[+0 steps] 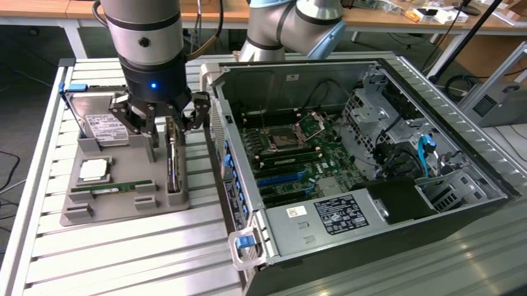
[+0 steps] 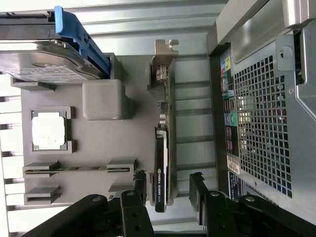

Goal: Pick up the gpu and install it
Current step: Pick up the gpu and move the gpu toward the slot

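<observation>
A silver and black robot arm [image 1: 148, 43] reaches down over a slatted metal tabletop [image 1: 123, 259], its black claw [image 1: 169, 126] hanging just above a grey plastic holder tray [image 1: 123, 213]. The claw is spread wide and holds nothing. The gpu [image 1: 173, 161], a thin flat dark circuit-board card with a silver metal end bracket, stands on its long edge in a slot along the side of the tray nearest the computer. In the wrist view the claw [image 2: 168, 176] straddles one end of the gpu [image 2: 162, 163], with one black finger [image 2: 139, 185] close against one face of the card and the other finger standing clear of the opposite face. The silver bracket [image 2: 163, 52] sits at the far end of the card from the claw. Other parts share the tray: a silver hard drive with a white label [image 1: 103, 126] propped in a blue-edged carrier, a square silver processor chip [image 1: 95, 168] lying flat in its pocket, and a narrow green RAM stick [image 1: 111, 186] held between two grey clips. Just beside the tray, towards the exterior view's right, lies a large open black and grey computer case [image 1: 411, 123] with its side panel off, showing a green motherboard [image 1: 288, 148] and a silver power supply with a white label [image 1: 329, 219]. In the wrist view the case's perforated rear panel [image 2: 266, 123] runs alongside the tray [image 2: 118, 138].
</observation>
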`<action>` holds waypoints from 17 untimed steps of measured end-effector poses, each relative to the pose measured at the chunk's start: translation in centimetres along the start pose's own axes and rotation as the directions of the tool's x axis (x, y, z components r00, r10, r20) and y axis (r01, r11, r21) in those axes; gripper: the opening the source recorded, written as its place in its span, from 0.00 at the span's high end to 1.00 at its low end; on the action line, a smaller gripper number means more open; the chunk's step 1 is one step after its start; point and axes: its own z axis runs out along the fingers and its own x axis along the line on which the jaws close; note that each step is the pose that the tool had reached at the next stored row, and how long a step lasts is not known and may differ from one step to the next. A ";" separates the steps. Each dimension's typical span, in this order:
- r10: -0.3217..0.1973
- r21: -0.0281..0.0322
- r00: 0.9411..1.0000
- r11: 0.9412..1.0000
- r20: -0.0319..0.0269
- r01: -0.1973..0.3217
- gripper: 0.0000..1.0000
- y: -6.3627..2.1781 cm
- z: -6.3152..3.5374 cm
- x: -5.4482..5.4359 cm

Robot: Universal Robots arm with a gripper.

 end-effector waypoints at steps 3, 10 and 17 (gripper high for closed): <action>0.000 0.000 1.000 1.000 0.000 0.000 0.52 0.00 0.10 0.0; 0.000 0.000 1.000 1.000 0.000 0.000 0.52 -0.01 0.29 0.0; 0.000 0.000 1.000 1.000 0.000 0.000 0.52 -0.02 0.48 0.0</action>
